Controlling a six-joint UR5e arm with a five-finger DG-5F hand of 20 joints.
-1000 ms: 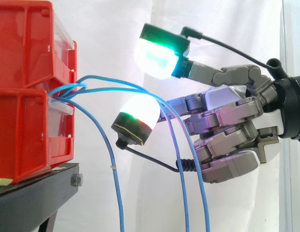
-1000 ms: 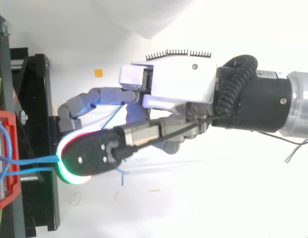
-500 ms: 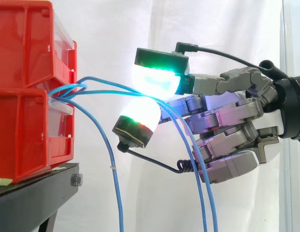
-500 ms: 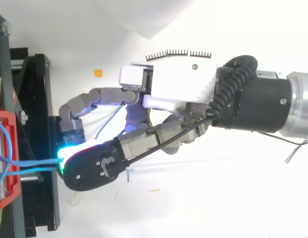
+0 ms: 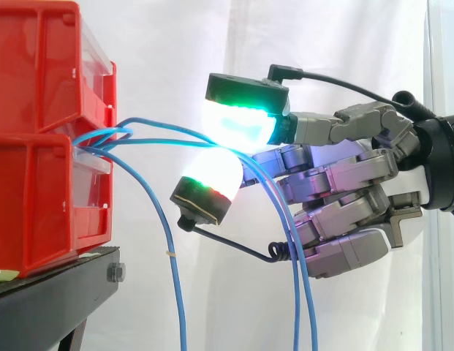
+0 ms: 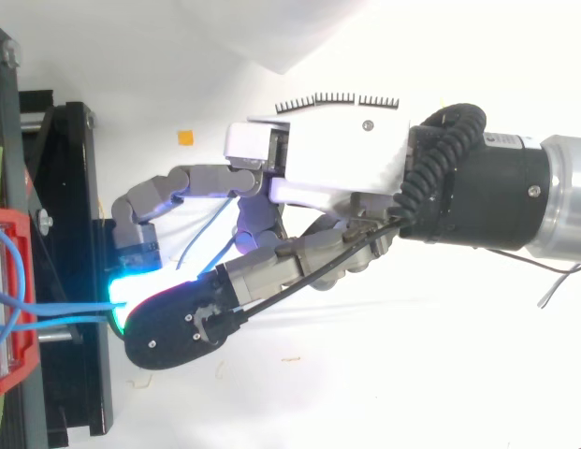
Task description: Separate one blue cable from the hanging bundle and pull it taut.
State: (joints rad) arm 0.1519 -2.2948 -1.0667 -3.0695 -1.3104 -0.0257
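Behind all, a white curtain (image 5: 183, 51). At lower left a black stand (image 5: 51, 300), with a bolt (image 5: 115, 273) in its front edge. In the top view, a pale surface (image 6: 365, 393) under the arm, with a small orange square (image 6: 185, 137) on it.

Thin blue cable (image 5: 164, 123), smooth and glossy, one of a bundle (image 5: 102, 137) of several alike. Comes out between the two red bins (image 5: 36, 197), runs slightly bowed to the right and goes in between two glowing pads (image 5: 237, 124) of the hand (image 5: 343, 183). Pinched there between the upper green-and-cyan pad and the lower white-and-red one, both almost touching. Other fingers half curled behind. Rest of the bundle hanging in loose curves: one strand beside the stand, another also running between the pads and down in front of the palm with the pinched one.

Bins stacked on the stand, the lower with a clear front plate (image 5: 93, 186). Inside, from above, blue cable ends; anything else, cannot tell.
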